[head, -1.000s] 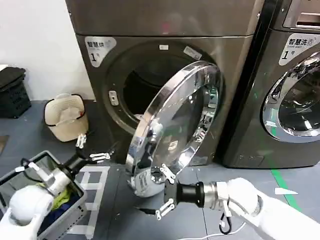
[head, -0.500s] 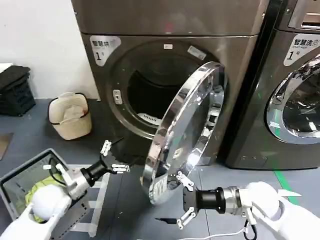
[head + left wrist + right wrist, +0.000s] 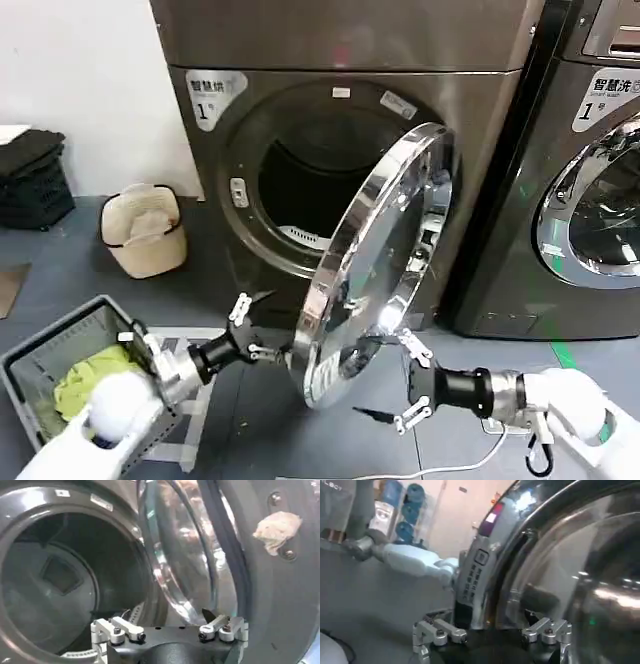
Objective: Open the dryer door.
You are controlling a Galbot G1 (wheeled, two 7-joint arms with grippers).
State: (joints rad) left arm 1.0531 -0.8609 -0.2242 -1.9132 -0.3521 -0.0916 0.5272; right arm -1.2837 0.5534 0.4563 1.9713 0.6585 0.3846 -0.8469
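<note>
The dryer door (image 3: 375, 265) is seen swung well out from the front of the dryer (image 3: 340, 150), its chrome rim turned nearly edge-on to the head camera and hinged on the side toward the robot's right. The dark drum opening (image 3: 300, 190) is laid bare behind it, with a pale ribbed part visible low inside.

The left pincer (image 3: 248, 325) is held low before the machine, just beside the lower free edge of the door, its fingers (image 3: 240, 305) spread apart with nothing between them. In the left wrist view, the same spread fingers (image 3: 117, 629) are shown pointing at the drum opening and the door glass (image 3: 185, 565). The right pincer (image 3: 412, 380) is held under the door's lower rim on the other side, likewise open and empty; whether it touches the rim cannot be told. In the right wrist view, its fingers (image 3: 440, 632) are set close against the door rim (image 3: 485, 575), and the left arm (image 3: 410, 560) is seen beyond.

To the robot's left, a grey basket (image 3: 50, 355) with green cloth (image 3: 85, 375) is placed on the floor, and a cream bin (image 3: 145, 232) stands near the wall. A second machine (image 3: 590, 180) stands close on the right, just beyond the door's hinge side.
</note>
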